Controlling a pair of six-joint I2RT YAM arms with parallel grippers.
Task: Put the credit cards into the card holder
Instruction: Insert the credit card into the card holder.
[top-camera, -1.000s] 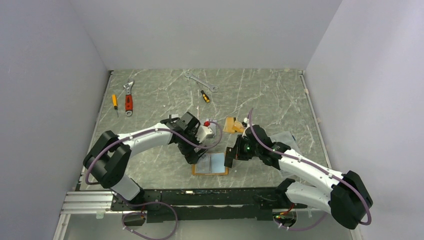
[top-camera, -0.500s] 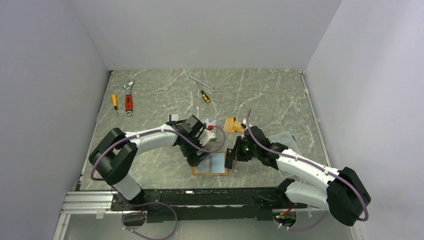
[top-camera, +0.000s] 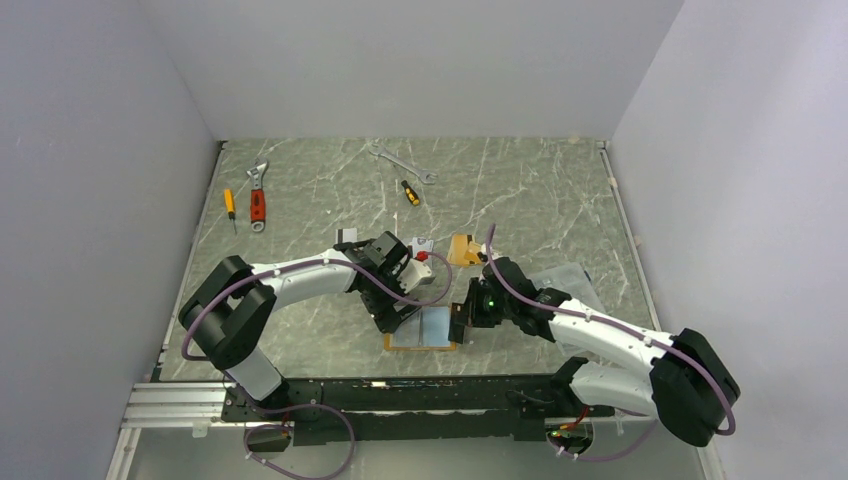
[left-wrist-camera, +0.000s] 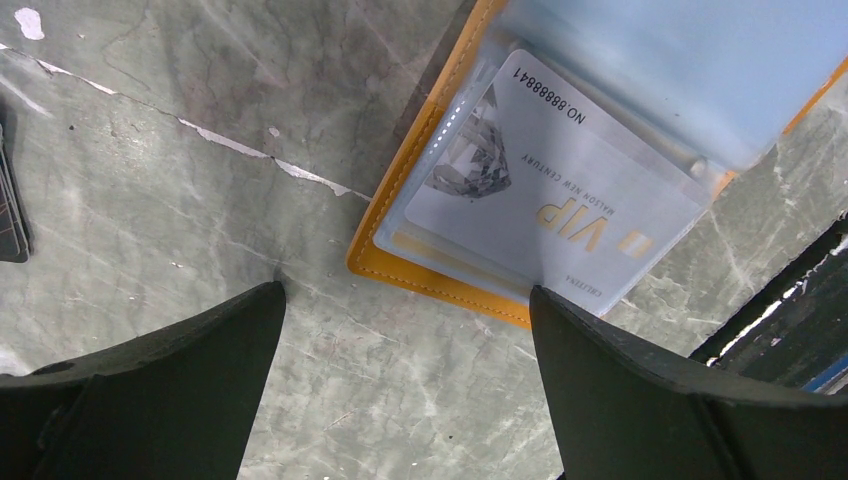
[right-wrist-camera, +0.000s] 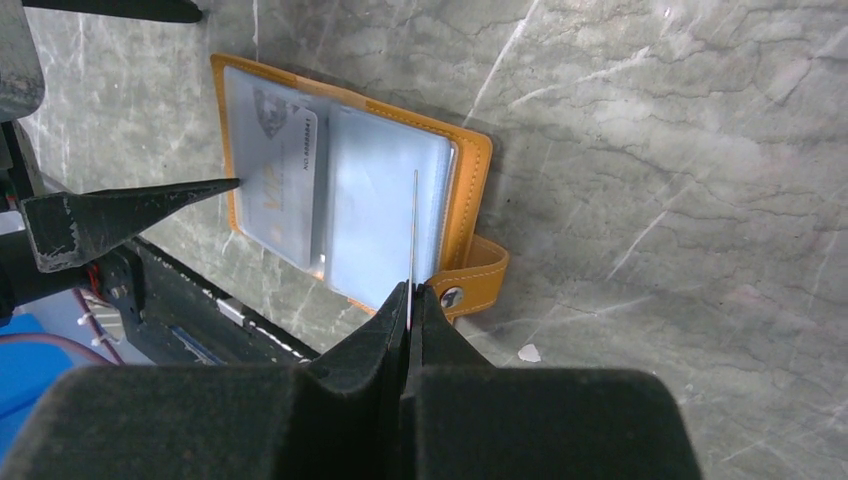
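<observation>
Left claw is spread wide with nothing between its fingers, poised low over the left end of the card holder. In the left wrist view one dark finger hangs over the bare marble-patterned table and the other over the holder's near edge. In the right wrist view one fingertip reaches the left page, though I cannot tell whether it presses on it.

The holder lies open and flat near the table's front edge, between the two claws, orange cover down and clear pockets up. A silver-white card printed VIP sits in the left clear pocket. The other page looks pale blue, and the snap tab sticks out of the edge nearest the right claw.

Right claw is pinched fully together at that edge, nipping a thin sheet that stands upright and shows only edge-on. Whether this is a card or a pocket leaf cannot be told.

Behind the right claw, farther from the arm bases, orange-tan cards lie on the table, apart from the holder. To their right lies a crumpled piece of clear plastic.

Across the far part of the table, left to right, lie a yellow screwdriver, a red-handled adjustable wrench, a silver spanner and a small black-and-yellow screwdriver. All are well apart from the holder.
</observation>
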